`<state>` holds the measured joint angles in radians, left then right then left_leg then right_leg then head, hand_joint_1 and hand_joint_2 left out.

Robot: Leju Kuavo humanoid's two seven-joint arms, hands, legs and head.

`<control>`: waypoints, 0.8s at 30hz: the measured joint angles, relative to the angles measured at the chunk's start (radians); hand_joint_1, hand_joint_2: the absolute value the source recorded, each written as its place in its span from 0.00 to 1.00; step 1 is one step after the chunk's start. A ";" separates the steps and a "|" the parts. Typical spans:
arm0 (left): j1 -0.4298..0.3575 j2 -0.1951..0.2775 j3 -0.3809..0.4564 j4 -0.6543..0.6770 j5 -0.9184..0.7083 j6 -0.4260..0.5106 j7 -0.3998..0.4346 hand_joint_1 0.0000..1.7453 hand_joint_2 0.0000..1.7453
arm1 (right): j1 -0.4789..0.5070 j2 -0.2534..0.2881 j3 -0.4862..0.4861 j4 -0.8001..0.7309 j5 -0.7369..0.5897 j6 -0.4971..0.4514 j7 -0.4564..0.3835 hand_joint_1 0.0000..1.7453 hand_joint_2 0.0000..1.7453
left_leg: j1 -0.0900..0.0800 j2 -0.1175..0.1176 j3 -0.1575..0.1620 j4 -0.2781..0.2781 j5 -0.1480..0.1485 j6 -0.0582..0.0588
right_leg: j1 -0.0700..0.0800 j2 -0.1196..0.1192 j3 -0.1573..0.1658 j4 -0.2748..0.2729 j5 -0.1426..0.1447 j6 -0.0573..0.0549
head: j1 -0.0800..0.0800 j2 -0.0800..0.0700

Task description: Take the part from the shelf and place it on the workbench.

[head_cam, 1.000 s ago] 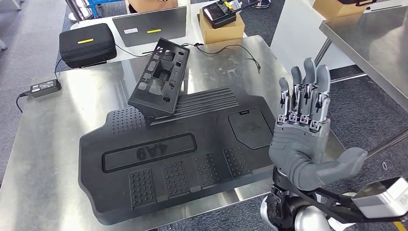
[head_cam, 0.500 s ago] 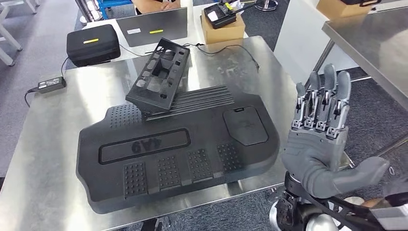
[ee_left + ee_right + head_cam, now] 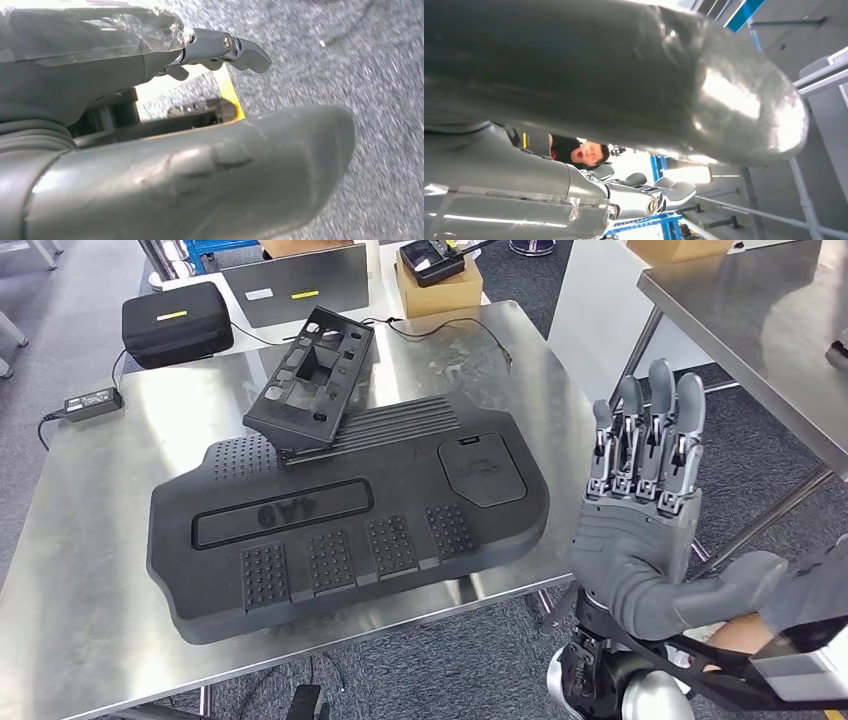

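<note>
My right hand was up off the right edge of the workbench, palm toward the camera, fingers straight and apart, thumb out to the side, holding nothing. The big black part lay flat on the bench, well apart from that hand, to its left and a little forward. Its long axis ran left-right across the bench, so the short right end was the side nearest my right hand. A smaller black frame part leaned tilted on the big part's far left corner, touching it. I judged the placing as done, or close to it: the part was on the workbench and my hand was free of it. Right arm was the nearer one; any next reach to the part would have gone leftward and down over the bench edge. My left hand hung over grey floor, thumb out from the fingers, nothing visible in it. A person's hand was just beside my right wrist.
</note>
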<state>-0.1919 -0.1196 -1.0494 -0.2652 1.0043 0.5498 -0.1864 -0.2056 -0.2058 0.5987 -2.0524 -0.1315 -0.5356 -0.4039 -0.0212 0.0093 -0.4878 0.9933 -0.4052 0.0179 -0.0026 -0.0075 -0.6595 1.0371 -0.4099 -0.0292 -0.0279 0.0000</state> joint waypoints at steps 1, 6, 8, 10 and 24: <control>0.000 0.000 0.000 0.000 0.000 0.000 0.000 0.00 0.00 | 0.000 -0.001 0.000 -0.002 0.000 0.000 0.000 0.00 0.00 | 0.002 0.001 -0.005 -0.012 0.015 0.003 | 0.000 0.001 -0.004 0.005 -0.010 0.007 | -0.004 0.000; 0.001 -0.002 0.000 -0.001 0.005 0.000 0.000 0.00 0.00 | 0.004 -0.006 -0.007 -0.004 0.000 -0.004 0.000 0.00 0.00 | 0.011 0.005 -0.066 -0.030 0.081 0.001 | -0.010 0.006 -0.057 0.229 -0.193 0.035 | 0.019 0.000; 0.002 -0.002 0.000 -0.001 0.009 0.000 0.000 0.00 0.00 | 0.006 -0.008 -0.014 -0.005 0.003 -0.007 0.000 0.00 0.00 | 0.016 0.008 -0.098 -0.018 0.099 -0.006 | -0.018 0.005 -0.029 0.252 -0.162 0.046 | 0.027 0.000; 0.002 -0.002 0.000 0.000 0.013 0.000 0.000 0.00 0.00 | 0.009 -0.010 -0.021 -0.005 0.011 -0.014 0.002 0.00 0.00 | 0.022 0.010 -0.132 0.004 0.111 -0.017 | -0.026 0.005 0.055 0.154 -0.118 0.059 | 0.035 0.000; 0.011 -0.002 0.001 0.000 0.031 -0.003 -0.003 0.00 0.00 | 0.140 -0.023 -0.087 -0.007 0.039 -0.088 0.030 0.00 0.00 | 0.026 -0.001 -0.170 0.296 -0.038 -0.056 | -0.007 0.003 0.024 -0.002 -0.046 -0.014 | -0.008 0.000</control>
<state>-0.1808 -0.1217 -1.0487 -0.2655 1.0357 0.5464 -0.1889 -0.0654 -0.2290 0.5117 -2.0592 -0.0921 -0.6238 -0.3737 0.0047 0.0084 -0.6581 1.2894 -0.4430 -0.0384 -0.0098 -0.0046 -0.6356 1.0347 -0.4560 -0.0432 -0.0356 0.0000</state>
